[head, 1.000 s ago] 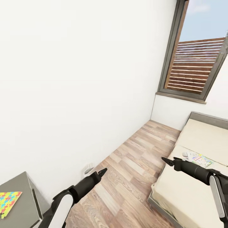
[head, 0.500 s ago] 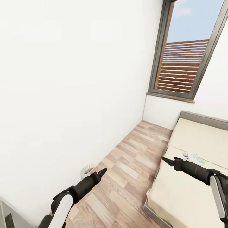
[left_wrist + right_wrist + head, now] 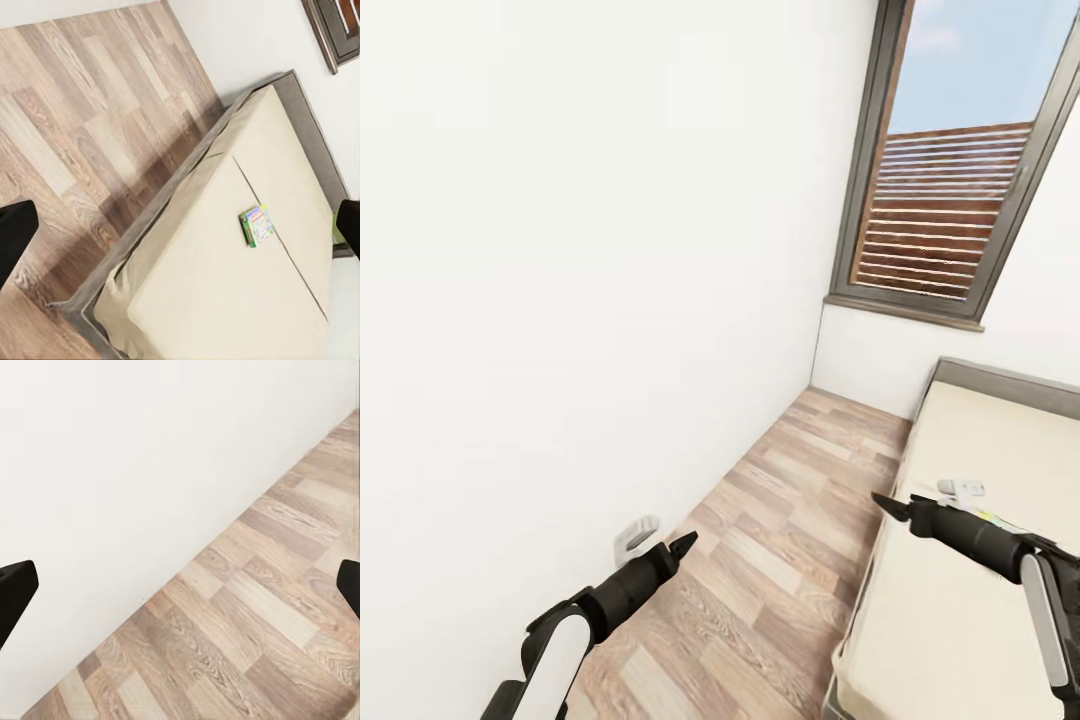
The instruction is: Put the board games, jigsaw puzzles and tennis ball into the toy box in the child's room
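1. Board games are the nearest of the task's things: in the left wrist view a small green-edged game box (image 3: 256, 225) lies flat on the cream bed (image 3: 225, 285), at about 3 o'clock from centre, well apart from the mattress edges. A sliver of green shows at the far 3 o'clock edge of that view; what it is cannot be told.
2. In the head view something colourful (image 3: 1000, 519) lies on the bed (image 3: 960, 620) at 4 o'clock, mostly hidden behind the right arm; it is probably a game box.
3. Since a second ago the whole head view has swung: the grey table corner and the bright puzzle sheet at 8 o'clock have left the picture, and the window (image 3: 950, 190) has shifted. That is the camera turning, not the things moving. I judge the robot is turning toward the bed to fetch the games there.
4. Left gripper (image 3: 685, 545) hangs over the wooden floor (image 3: 780, 560), right gripper over the edge of the bed. Both wrist views show the dark fingertips far apart with nothing between, so both pincers are spread and empty.
5. No toy box appears here, so what it holds cannot be told.
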Robot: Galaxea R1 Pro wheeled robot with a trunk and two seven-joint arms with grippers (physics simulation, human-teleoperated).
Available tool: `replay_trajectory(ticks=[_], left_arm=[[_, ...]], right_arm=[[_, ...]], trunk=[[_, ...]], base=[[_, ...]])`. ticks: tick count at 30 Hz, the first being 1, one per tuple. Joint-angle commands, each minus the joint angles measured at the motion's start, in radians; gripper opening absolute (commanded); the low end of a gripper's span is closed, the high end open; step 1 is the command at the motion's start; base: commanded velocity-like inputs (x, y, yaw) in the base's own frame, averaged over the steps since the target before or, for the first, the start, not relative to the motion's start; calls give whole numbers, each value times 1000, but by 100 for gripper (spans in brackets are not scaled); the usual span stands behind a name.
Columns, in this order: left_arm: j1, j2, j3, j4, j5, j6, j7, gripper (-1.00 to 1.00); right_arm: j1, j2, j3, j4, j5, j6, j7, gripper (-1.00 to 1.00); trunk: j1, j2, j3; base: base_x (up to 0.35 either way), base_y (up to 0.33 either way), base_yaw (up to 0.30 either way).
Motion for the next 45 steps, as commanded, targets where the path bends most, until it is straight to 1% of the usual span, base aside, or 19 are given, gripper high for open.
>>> replay_trajectory(ticks=[1, 7, 14, 20, 33, 38, 45], left_arm=[[-1, 0, 0, -1, 11, 3, 9, 100], [0, 0, 0, -1, 11, 3, 10, 100], [0, 0, 1, -2, 11, 2, 10, 100], [1, 0, 1, -1, 11, 2, 10, 100], [1, 0, 1, -2, 12, 2, 10, 100], [1, 0, 1, -2, 12, 2, 10, 100], [1, 0, 0, -1, 11, 2, 10, 100]], right_arm=[[-2, 4, -1, 0, -5, 8, -14, 100], [0, 19, 6, -1, -10, 3, -53, 100], [1, 23, 9, -2, -11, 1, -65, 100], [1, 24, 10, -2, -11, 3, -68, 100], [0, 25, 11, -2, -11, 5, -70, 100], [1, 24, 11, -2, -11, 5, -70, 100], [1, 25, 11, -2, -11, 4, -70, 100]], trunk=[[1, -2, -2], [1, -2, -2], [1, -2, -2], [1, -2, -1], [1, -2, 2], [1, -2, 2], [1, -2, 2]], base=[[308, 0, -3], [194, 0, -2], [68, 0, 2], [23, 0, 96], [5, 0, 214], [40, 22, 92], [168, 110, 36]])
